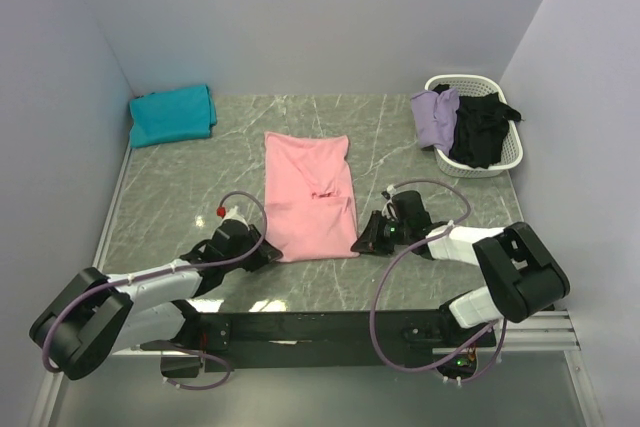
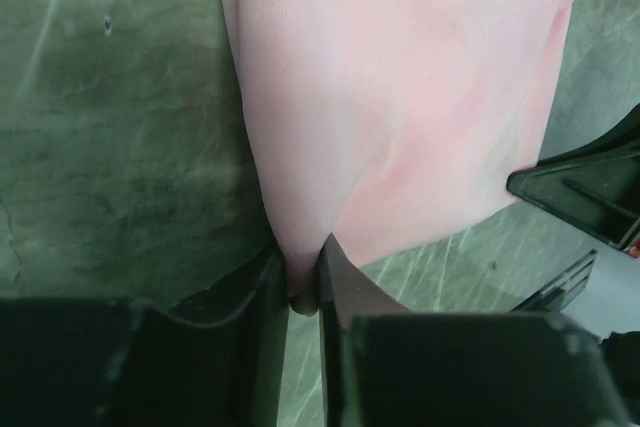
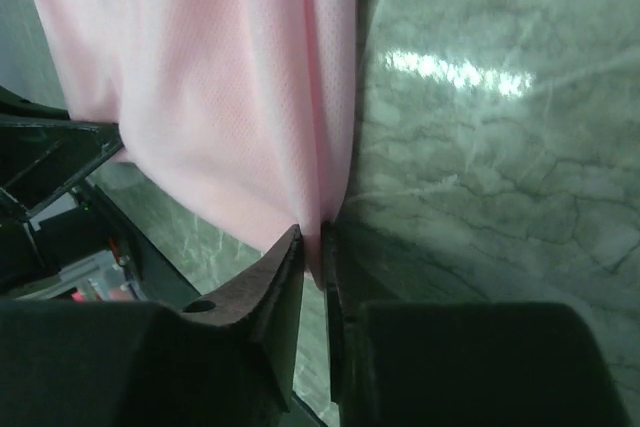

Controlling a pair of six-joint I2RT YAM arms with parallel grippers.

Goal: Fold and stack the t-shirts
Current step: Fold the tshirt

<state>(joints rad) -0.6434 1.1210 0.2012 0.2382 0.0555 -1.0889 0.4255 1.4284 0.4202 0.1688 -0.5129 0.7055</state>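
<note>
Claws on near corners, pink shirt

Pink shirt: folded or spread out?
Partly folded: the pink shirt lies as a narrow long strip, no sleeves sticking out. Left gripper and right gripper pinch its near corners.

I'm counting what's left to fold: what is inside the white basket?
In the white basket, a lavender shirt hangs over the left rim and a black shirt fills the rest. Anything beneath them is covered.
</note>
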